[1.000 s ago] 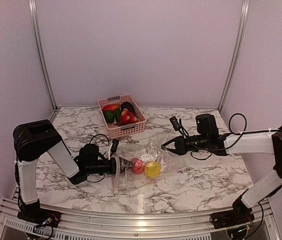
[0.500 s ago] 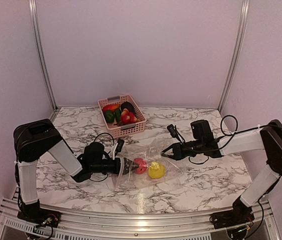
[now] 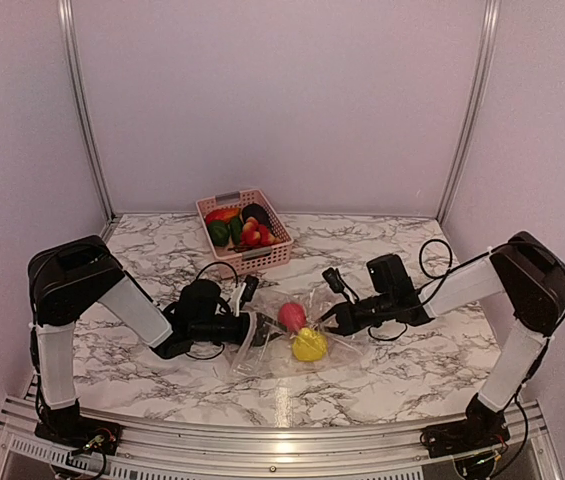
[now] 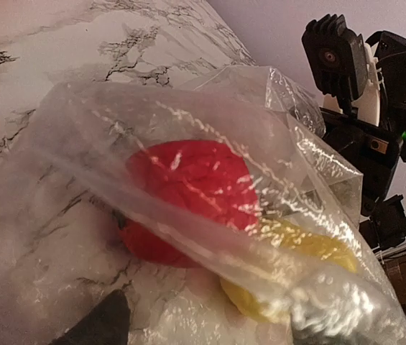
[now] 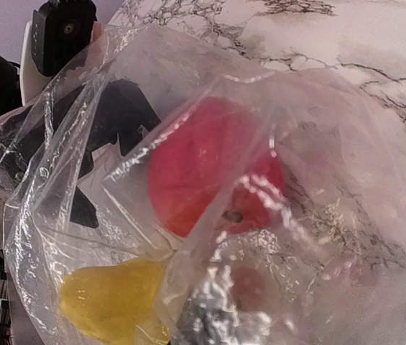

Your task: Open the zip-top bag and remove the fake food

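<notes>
Top external: one zip-top bag [image 3: 259, 354] lies crumpled on the counter [image 3: 412, 372] at centre, between two arms. Left gripper [image 3: 253, 328] is at the bag's 9 o'clock edge, right gripper [image 3: 328, 318] at its 3 o'clock edge, both touching plastic. Inside the bag are 2 pieces of fake food: 1 pinkish-red fruit [image 3: 292, 316] and 1 yellow fruit [image 3: 309, 345] at its 5 o'clock, touching.

One pink basket [image 3: 252, 262] sits at the bag's 11 o'clock, well apart, holding at least 4 more pieces: red, green, dark purple and a cluster of red balls. Black cables loop by both wrists.

Left wrist only: crinkled plastic fills the frame over the red and yellow pieces, one dark fingertip [image 4: 105, 323] shows low, and the right arm's camera block [image 4: 335, 54] sits at 2 o'clock.

Right wrist only: the same 2 pieces seen through folded plastic layers, with the left arm [image 5: 62, 32] behind at 10 o'clock.

The left gripper is open. Plastic covers the fingers of the right one, so I cannot tell if it is clamped or apart. Basket shows in the top view only.
</notes>
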